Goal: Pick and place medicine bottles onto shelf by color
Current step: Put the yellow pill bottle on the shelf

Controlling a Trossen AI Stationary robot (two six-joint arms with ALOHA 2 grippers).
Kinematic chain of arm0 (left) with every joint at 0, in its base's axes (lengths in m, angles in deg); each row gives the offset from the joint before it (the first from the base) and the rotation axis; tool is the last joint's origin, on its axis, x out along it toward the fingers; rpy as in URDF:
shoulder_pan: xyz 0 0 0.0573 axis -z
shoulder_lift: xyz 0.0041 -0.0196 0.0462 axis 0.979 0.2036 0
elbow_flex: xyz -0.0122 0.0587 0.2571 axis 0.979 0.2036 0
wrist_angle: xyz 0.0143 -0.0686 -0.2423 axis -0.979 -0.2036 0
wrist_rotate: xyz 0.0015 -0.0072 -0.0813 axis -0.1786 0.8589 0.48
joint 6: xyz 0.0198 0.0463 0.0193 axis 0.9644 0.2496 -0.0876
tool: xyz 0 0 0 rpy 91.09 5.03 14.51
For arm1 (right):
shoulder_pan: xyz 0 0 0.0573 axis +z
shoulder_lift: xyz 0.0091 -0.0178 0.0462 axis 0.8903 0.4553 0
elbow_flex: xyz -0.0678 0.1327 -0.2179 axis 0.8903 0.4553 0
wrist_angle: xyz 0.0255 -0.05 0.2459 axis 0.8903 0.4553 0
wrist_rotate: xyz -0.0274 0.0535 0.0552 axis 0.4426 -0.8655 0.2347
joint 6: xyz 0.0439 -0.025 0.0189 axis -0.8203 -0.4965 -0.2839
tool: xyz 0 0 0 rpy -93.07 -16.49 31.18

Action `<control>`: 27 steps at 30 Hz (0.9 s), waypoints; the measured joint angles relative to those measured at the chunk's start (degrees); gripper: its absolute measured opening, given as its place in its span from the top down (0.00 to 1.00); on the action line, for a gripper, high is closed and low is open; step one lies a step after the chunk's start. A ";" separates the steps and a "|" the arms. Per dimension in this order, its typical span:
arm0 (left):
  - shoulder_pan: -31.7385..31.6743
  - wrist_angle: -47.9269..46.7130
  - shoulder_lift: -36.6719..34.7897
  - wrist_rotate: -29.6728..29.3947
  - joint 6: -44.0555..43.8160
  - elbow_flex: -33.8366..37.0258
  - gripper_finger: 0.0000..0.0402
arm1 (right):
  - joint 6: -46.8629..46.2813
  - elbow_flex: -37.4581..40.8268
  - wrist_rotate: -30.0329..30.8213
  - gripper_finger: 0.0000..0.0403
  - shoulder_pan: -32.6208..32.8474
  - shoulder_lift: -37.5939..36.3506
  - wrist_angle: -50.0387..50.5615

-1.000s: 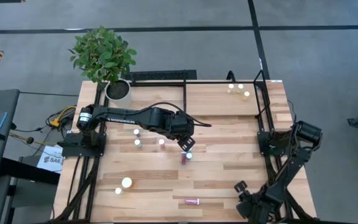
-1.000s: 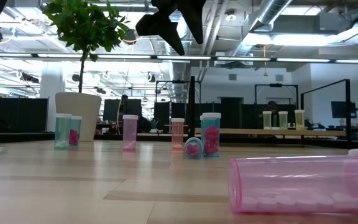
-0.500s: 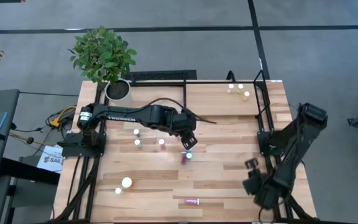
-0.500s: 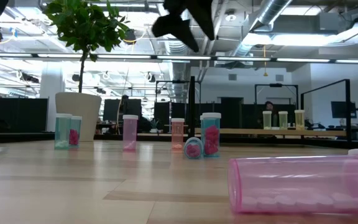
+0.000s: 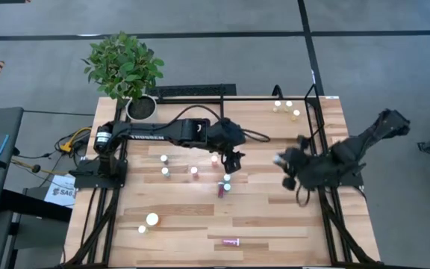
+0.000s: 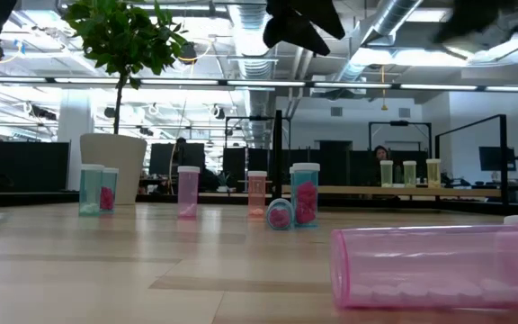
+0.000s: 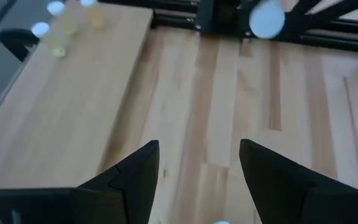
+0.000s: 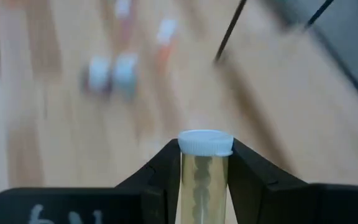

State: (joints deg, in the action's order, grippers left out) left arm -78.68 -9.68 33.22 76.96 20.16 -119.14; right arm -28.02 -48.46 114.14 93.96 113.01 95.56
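Swinging in from the table's near corner, the right pincer (image 8: 205, 180) is carrying a yellow bottle (image 8: 204, 171) toward the shelf (image 5: 271, 123), where three yellow bottles (image 5: 286, 108) are standing; the left pincer (image 7: 197, 165) is hovering half open above the pink bottles (image 5: 222, 185) waiting.

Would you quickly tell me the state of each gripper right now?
Left gripper: open, empty, above the table's middle.
Right gripper: shut on a white-capped yellowish bottle, near the shelf.
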 joint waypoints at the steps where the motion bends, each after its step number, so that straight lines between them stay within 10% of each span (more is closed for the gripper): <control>1: -0.31 0.63 0.00 0.02 0.03 0.00 0.48 | 2.63 0.01 1.58 0.70 -1.79 -1.45 -3.39; 11: -3.13 11.46 0.00 0.02 2.91 0.00 0.48 | 29.50 -0.08 4.02 0.70 -15.89 -5.90 -39.24; 27: -3.84 34.36 0.00 -8.68 17.13 0.00 0.48 | 30.76 -0.01 0.53 0.69 -25.81 -3.62 -57.01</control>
State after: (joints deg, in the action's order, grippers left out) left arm -82.53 24.68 33.22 68.28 37.29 -119.14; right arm 2.74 -48.48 114.68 68.16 109.39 38.55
